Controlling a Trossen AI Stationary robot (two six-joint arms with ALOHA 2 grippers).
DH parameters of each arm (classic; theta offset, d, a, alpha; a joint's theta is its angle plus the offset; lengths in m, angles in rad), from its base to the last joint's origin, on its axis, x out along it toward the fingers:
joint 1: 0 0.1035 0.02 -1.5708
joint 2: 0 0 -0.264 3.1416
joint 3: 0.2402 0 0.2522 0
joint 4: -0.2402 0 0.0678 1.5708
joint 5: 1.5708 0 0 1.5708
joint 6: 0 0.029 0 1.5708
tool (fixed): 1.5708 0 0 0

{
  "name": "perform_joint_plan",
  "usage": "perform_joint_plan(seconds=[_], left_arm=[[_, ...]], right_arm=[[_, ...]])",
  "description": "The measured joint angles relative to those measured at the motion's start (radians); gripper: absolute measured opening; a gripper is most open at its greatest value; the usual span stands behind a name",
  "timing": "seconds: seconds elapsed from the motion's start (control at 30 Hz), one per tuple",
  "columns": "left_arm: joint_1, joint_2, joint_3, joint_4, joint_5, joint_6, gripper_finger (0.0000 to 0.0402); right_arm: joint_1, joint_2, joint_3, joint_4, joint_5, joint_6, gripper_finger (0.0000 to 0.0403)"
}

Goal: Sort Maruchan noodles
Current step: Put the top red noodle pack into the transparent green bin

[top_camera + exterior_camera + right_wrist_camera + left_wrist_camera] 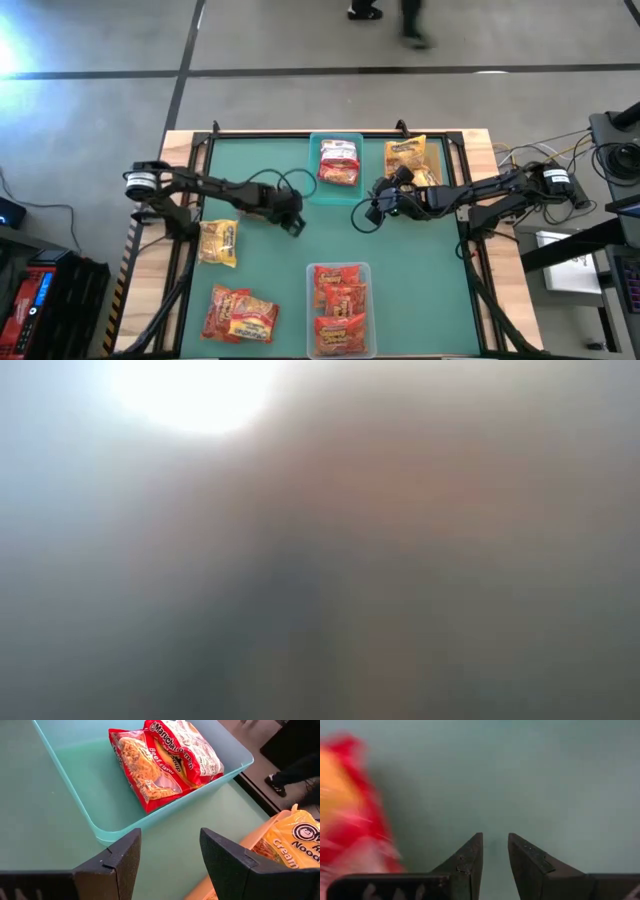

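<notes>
Two red-and-white Maruchan packets (339, 163) lie in the teal bin (316, 190), seen close in the right wrist view (167, 760). Yellow packets (406, 157) fill the tan bin beside it (295, 840). Red-orange packets (340, 308) lie in the clear bin. One yellow packet (219, 242) and red-orange packets (240, 315) lie flat and loose on the mat. My left gripper (295, 222) (495, 840) hovers mostly shut and empty over the bare mat, with a blurred red packet (350, 815) to one side. My right gripper (372, 208) (170, 837) is open and empty just short of the teal bin's near corner.
The green mat (270, 270) has free room between the grippers and left of the clear bin (312, 330). A black frame (200, 160) borders the mat. Cables and gear (610, 160) sit off the right edge. The low view is blocked and shows nothing usable.
</notes>
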Motion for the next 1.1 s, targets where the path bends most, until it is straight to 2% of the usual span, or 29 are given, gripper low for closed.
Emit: perform_joint_plan(seconds=[0.1,0.2,0.37,0.5,0.73,0.83,1.0,1.1], left_arm=[[-0.071,-0.005,0.0,-0.012,-0.013,-0.029,0.0075],[-0.111,-0.016,0.0,-0.079,-0.153,-0.11,0.0075],[-0.124,-0.024,0.0,-0.23,-0.416,-0.381,0.0075],[-0.12,-0.021,-0.01,-0.307,-0.536,-0.565,0.0075],[-0.122,-0.021,-0.015,-0.305,-0.645,-0.649,0.0075],[-0.115,-0.021,-0.015,-0.368,-0.701,-0.702,0.0075],[-0.089,-0.015,-0.024,-0.626,-0.69,-0.961,0.0075],[-0.089,-0.012,-0.06,-0.637,-0.656,-1.066,0.0075]], right_arm=[[0.0,0.0,0.0,0.0,0.0,-0.007,0.0194],[0.0,0.0,0.0,0.006,0.0,-0.011,0.0194],[0.0,0.0,0.0,0.007,0.0,-0.01,0.0194],[0.0,0.0,0.0,0.007,0.0,-0.008,0.0194],[0.0,0.0,0.0,0.007,0.0,-0.008,0.0194],[0.0,0.0,0.0,0.007,0.0,-0.008,0.0194],[0.0,0.0,-0.006,0.007,0.0,-0.007,0.0194],[0.0,0.0,-0.011,0.007,0.0,-0.001,0.0194]])
